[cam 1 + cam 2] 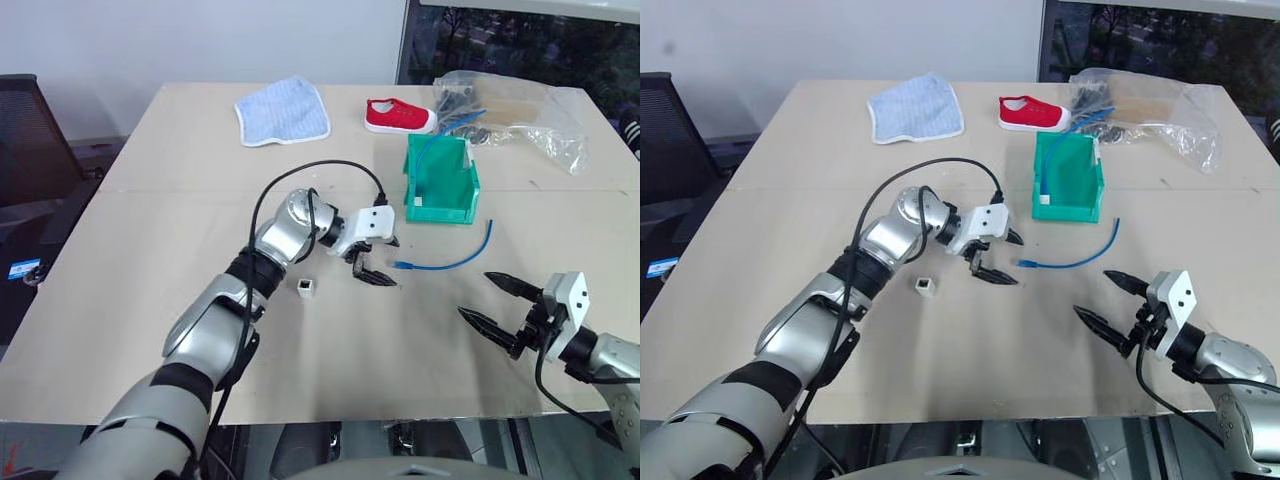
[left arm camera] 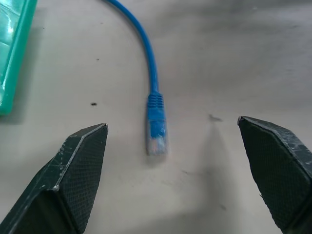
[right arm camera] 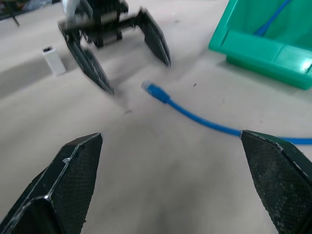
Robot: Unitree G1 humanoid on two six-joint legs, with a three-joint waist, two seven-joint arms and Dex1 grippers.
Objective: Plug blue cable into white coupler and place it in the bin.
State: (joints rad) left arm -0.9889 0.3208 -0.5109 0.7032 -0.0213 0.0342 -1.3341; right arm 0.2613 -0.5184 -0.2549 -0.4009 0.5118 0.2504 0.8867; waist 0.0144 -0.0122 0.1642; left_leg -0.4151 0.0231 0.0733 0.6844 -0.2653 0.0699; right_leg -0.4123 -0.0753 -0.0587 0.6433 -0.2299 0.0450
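Two hands in play, both spread wide and holding nothing. Left hand [image 1: 372, 262] hovering just short of the near plug of the thin bright-blue network cable [image 1: 450, 262], fingers straddling it in the wrist view (plug [image 2: 157, 139] sitting right between the two black tips, closer to one side). Cable's long axis running from that plug away toward the robot's right and up in a gentle curve to a point near the front corner of the small green plastic bin [image 1: 441, 185]. Tiny white cube-shaped coupler [image 1: 306, 287] lying on the tan bench [image 1: 200, 200] just beside the left forearm, on the robot's left of the plug, near but not touching. Right hand [image 1: 500, 300] lower right, well apart from the cable's middle, pointing back toward it. Left clearly the nearer one for the plug. Plenty of open bench around plug and coupler; bin well clear of both. Probably just a short drop and squeeze needed, but plug lies flat, so might skid.
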